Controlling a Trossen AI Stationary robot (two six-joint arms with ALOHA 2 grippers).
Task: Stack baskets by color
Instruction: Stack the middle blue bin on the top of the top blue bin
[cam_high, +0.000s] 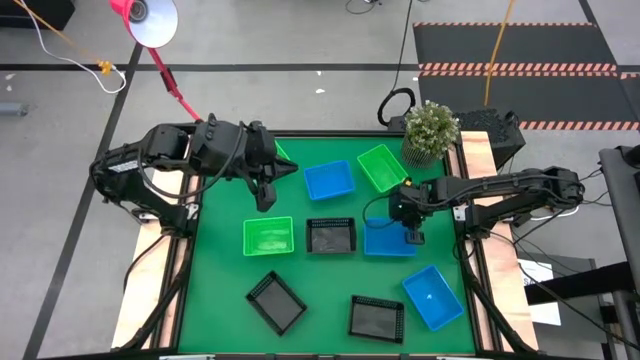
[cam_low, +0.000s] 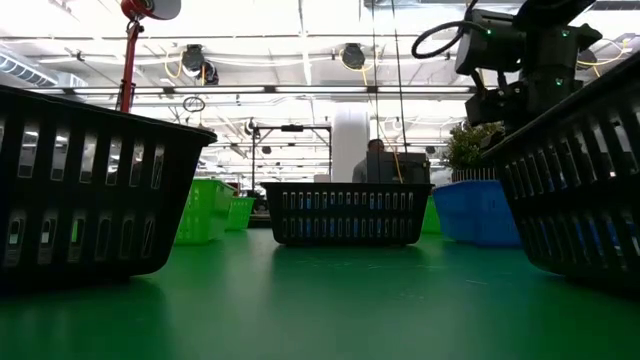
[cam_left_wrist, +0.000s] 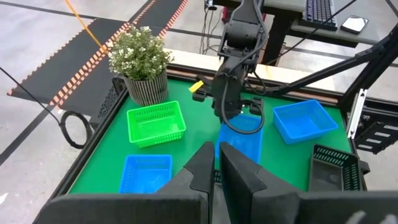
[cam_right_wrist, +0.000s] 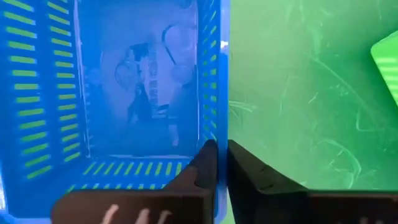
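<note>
Blue basket — potted plant behind

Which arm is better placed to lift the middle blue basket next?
Right. The right gripper is pinched on the wall of the middle blue basket; the left gripper hovers shut, away from it.

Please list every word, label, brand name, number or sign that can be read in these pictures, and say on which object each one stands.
No readable text in any view.
The baskets carry no label or print.
The paper sheets beside the table are too small to read.
</note>
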